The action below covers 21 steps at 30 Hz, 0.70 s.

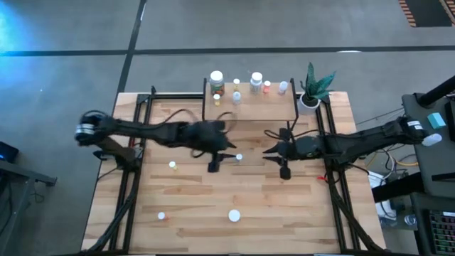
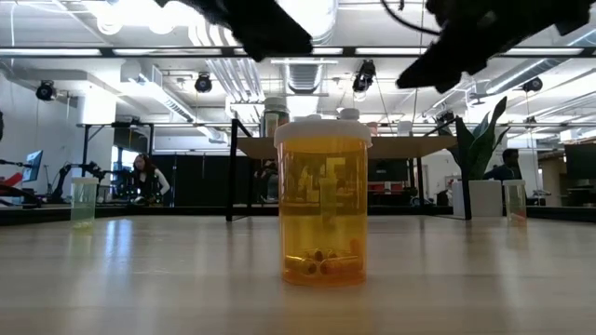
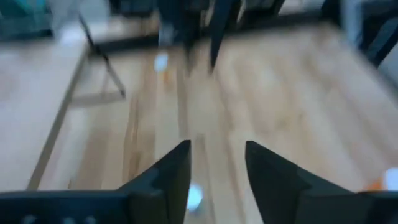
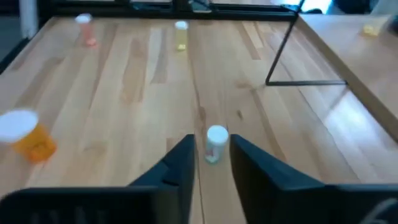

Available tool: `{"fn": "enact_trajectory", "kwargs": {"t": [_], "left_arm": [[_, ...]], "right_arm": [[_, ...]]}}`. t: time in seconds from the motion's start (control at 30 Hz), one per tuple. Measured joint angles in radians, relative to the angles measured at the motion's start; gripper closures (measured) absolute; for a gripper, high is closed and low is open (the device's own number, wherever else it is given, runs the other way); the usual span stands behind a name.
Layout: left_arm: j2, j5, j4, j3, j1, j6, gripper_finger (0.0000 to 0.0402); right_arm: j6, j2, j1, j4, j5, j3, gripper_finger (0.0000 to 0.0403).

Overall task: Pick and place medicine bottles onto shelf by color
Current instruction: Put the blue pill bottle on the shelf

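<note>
The shelf (image 1: 249, 108) stands at the table's far middle with several medicine bottles (image 1: 217, 80) on top. A small clear bottle with a white cap (image 1: 239, 158) stands upright on the table between my two grippers. My left gripper (image 1: 229, 151) hovers open just left of it; the cap (image 3: 194, 196) shows low between its fingers. My right gripper (image 4: 213, 163) is slightly open, to the bottle's (image 4: 216, 143) right, with the bottle in line with its gap and just beyond the tips. An orange bottle (image 2: 323, 205) stands near the table's front edge.
Loose bottles stand on the table at the left (image 1: 172, 165) and front left (image 1: 162, 215). A white pot with a green plant (image 1: 311, 96) stands right of the shelf. Black frame rails (image 1: 135, 171) run along both table sides.
</note>
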State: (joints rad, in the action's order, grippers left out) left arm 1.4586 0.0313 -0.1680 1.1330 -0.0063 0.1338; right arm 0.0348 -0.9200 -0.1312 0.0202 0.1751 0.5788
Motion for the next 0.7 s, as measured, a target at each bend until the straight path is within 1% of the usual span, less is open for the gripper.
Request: {"fn": "enact_trajectory", "kwargs": {"t": [0.1,0.23,0.33,0.43,0.5,0.57,0.7], "left_arm": [[-0.129,0.003,0.291,-0.222,-0.032,-0.023,0.0298],[-0.266,0.003,0.688,-0.488,-0.066,-0.074,0.0326],[-0.336,0.003,0.894,-0.645,-0.077,-0.108,0.0339],[-0.391,0.001,1.029,-0.757,-0.076,-0.144,0.0346],[-0.418,0.0,1.075,-0.813,-0.076,-0.155,0.0347],[-0.441,0.0,1.087,-0.853,-0.076,-0.156,0.0348],[-0.476,-0.013,1.095,-0.901,-0.076,-0.155,0.0348]], "right_arm": [[0.026,-0.089,0.009,-0.05,0.01,0.031,0.027],[0.055,-0.201,0.021,-0.056,0.009,0.099,0.0204],[0.079,-0.286,0.021,-0.055,0.008,0.138,0.0162],[0.097,-0.367,0.02,-0.055,0.008,0.163,0.0136],[0.101,-0.417,0.021,-0.063,0.009,0.174,0.0129],[0.114,-0.462,0.023,-0.08,0.01,0.181,0.0128],[0.136,-0.547,0.032,-0.177,0.038,0.183,0.0134]]}}
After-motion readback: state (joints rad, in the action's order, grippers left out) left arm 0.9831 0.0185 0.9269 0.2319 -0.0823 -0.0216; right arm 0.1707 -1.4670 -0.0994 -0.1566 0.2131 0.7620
